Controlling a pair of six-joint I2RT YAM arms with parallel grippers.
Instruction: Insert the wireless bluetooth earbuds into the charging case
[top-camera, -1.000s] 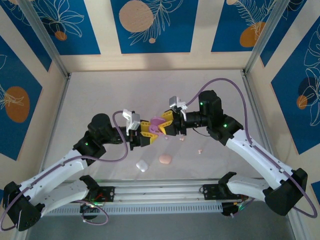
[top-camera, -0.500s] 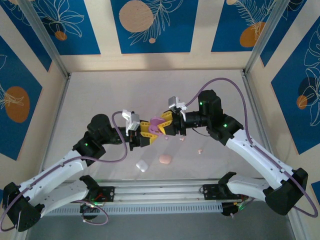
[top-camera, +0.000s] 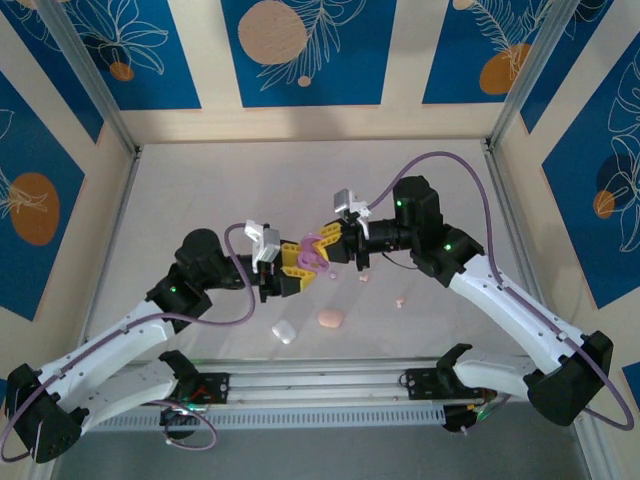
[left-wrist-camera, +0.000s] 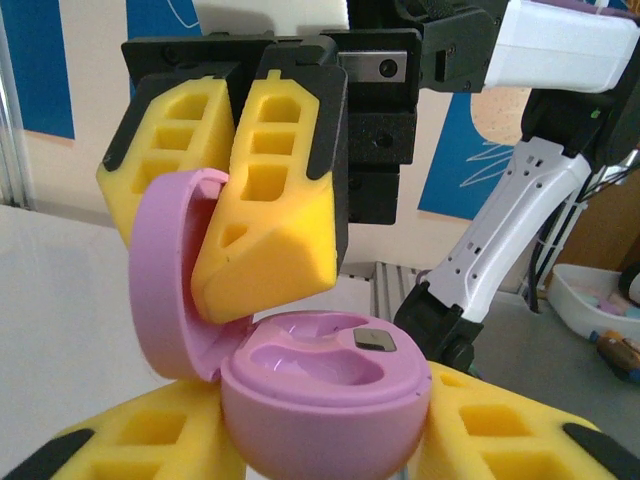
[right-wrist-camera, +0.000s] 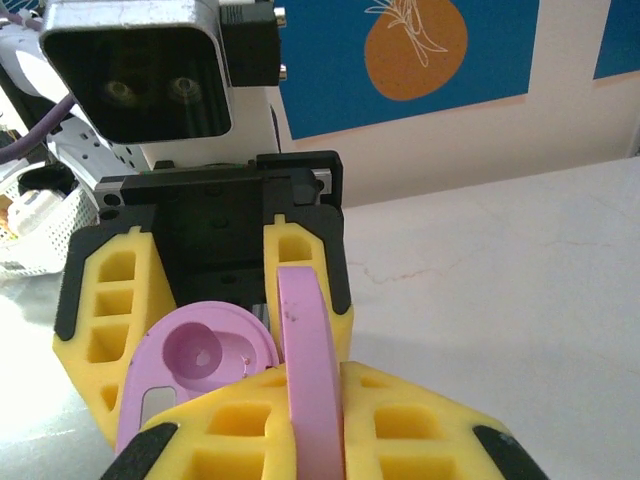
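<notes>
The lilac charging case (left-wrist-camera: 325, 405) is held above the table between both grippers. My left gripper (left-wrist-camera: 325, 445) is shut on its round base, a yellow finger (left-wrist-camera: 500, 425) on each side. Both wells (left-wrist-camera: 300, 362) of the base are empty. The lid (left-wrist-camera: 165, 275) stands open and upright, and my right gripper (right-wrist-camera: 320, 420) is shut on its edge (right-wrist-camera: 308, 340). In the top view the case (top-camera: 316, 247) hangs between left gripper (top-camera: 298, 264) and right gripper (top-camera: 336, 246). Two tiny pale pink earbuds (top-camera: 362, 278) (top-camera: 400, 301) lie on the table to the right, below the right arm.
A closed white case (top-camera: 284, 331) and a closed pink case (top-camera: 330, 318) lie near the table's front edge, below the grippers. Patterned walls (top-camera: 300, 50) enclose the table at the back and sides. The arms' base rail (top-camera: 320, 385) runs along the near edge.
My right gripper has closed on the case's lid and shifted slightly up and left. The left arm stays where it was, still gripping the base.
</notes>
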